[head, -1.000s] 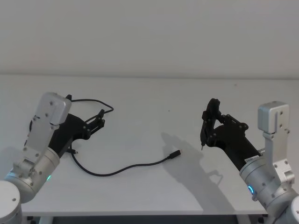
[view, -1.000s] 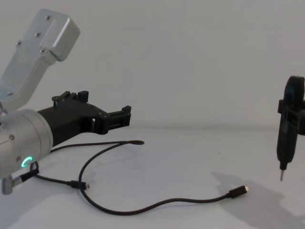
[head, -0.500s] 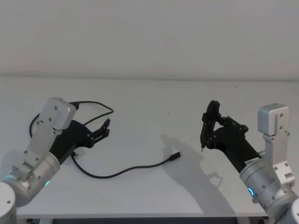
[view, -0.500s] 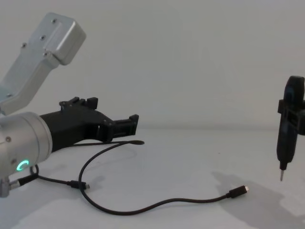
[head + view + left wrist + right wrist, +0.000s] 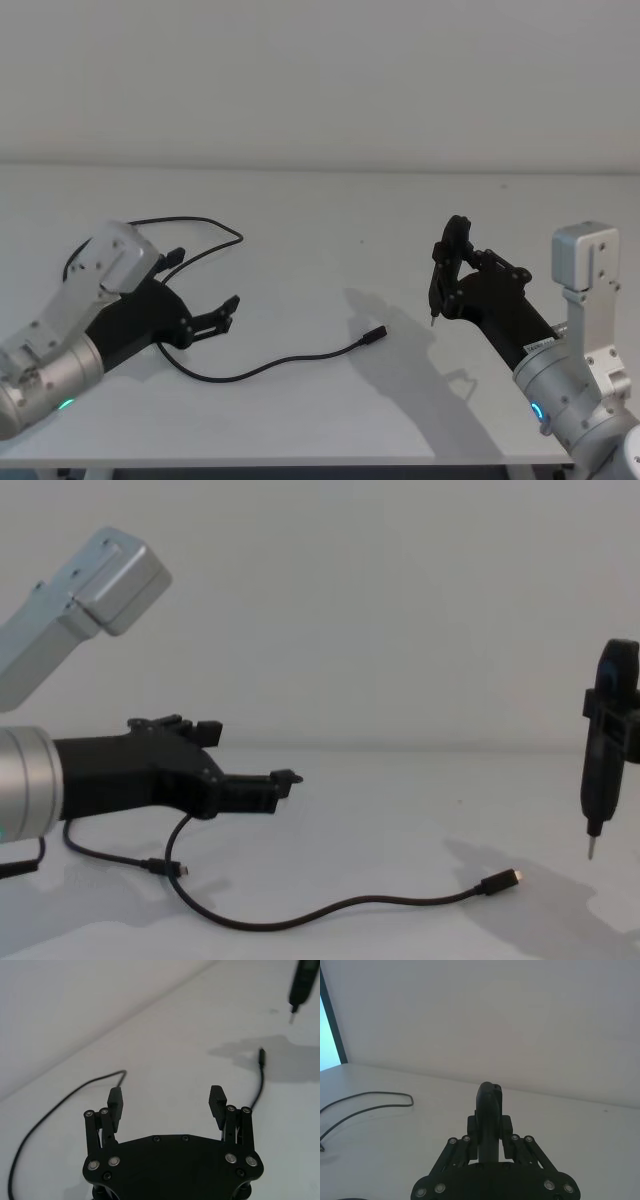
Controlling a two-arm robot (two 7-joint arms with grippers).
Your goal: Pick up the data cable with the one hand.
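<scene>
- Data cable [image 5: 265, 367], head view: it lies slack and flat on the white worktop [image 5: 330, 210], with its far loop toward the robot's left and its plug [image 5: 375, 333] near the middle. No part of it is lifted. The left pincer [image 5: 204, 279] hovers over the left stretch of the cable, opened wide and holding nothing. The right pincer [image 5: 458, 272] stands well apart on the right, clamped on a slim pen-like tool [image 5: 437, 290] whose tip points down.
- Left wrist view: the two pads [image 5: 115, 1102] are wide apart with bare worktop between them. The loop and the plug end both lie beyond the fingertips, neither inside the gap.
- Right wrist view: this pincer grips the body of the tool, and the cable's loop lies far off on the worktop.
- Chest view: the left pincer is raised clear of the worktop and touches no part of the cable, which curves below and ahead of it. The cable's other end, with a tiny connector, lies under the left arm.
- Progress, as a judgement: the task stands at the approach stage. Setting the gap over a strand, descending, closing and lifting are all left to do.
</scene>
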